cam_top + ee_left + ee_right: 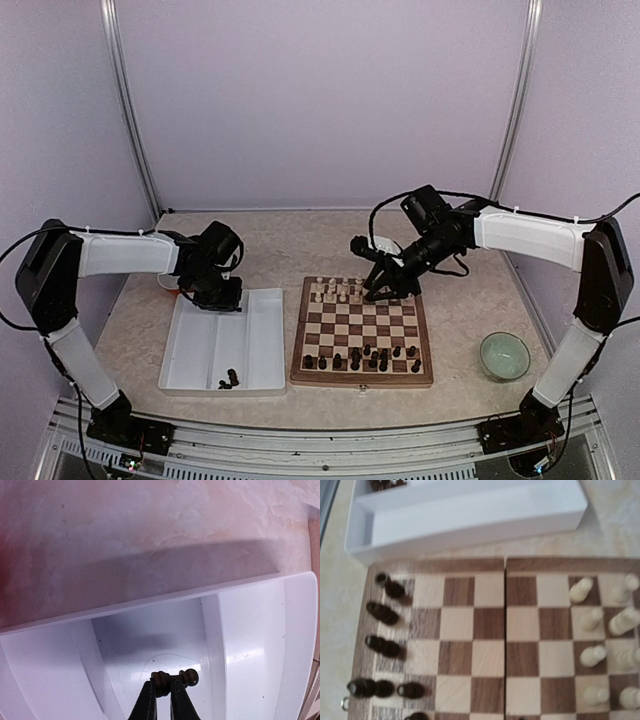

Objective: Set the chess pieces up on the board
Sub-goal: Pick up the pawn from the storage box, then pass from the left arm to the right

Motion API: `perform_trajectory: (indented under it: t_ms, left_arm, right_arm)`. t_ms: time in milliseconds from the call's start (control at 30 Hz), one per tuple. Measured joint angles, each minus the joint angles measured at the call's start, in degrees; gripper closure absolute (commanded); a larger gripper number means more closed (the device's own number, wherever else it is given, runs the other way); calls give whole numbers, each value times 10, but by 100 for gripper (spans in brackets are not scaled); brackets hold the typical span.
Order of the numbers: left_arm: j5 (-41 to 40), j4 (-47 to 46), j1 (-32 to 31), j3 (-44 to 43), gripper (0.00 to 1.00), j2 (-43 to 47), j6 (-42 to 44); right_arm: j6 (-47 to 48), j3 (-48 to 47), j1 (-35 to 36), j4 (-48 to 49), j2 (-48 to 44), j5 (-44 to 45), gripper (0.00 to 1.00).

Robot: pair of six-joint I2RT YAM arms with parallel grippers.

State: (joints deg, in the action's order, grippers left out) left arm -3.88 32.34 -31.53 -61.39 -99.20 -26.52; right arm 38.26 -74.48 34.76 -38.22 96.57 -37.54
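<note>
The left tool is pressed together on one dark piece, pinching it by its lower part; the piece lies crosswise between the fingertips, its round head jutting out to the right of them in the left wrist view; it hangs over the middle compartment of the white tray, and whether it touches the tray floor cannot be told. From above, this left tool sits at the far end of the tray, well apart from the board, which lies just beside the tray on its right.

A few more dark chess pieces lie at the near end of the tray, far from the left tool; other dark ones stand on the two near rows of the board, seen along the left edge in the right wrist view; cream pieces fill part of the far rows.

The right tool hangs over the far edge of the board, close to the cream pieces and well apart from the dark rows; its fingers do not show in its own camera, so whether it is spread or pinching something cannot be told.

A green bowl rests on the counter to the right of the board.
</note>
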Motion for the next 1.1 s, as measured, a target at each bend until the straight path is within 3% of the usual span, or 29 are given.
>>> perform_trajectory:
  t_ms: [400,700,867,1100]
  left_arm:
    - [64,-50,1,68,92,117,-17]
    - [119,-125,-43,85,92,150,-53]
    - [148,-155,-49,97,92,156,-70]
    - [184,-189,-58,101,92,164,-82]
  right_arm:
    - [-106,-58,88,78,19,-1,65]
    - [-174,-159,111,141,135,-35,65]
    - [-195,-228,126,136,217,-39,65]
    - [-215,-263,129,119,259,-45,66]
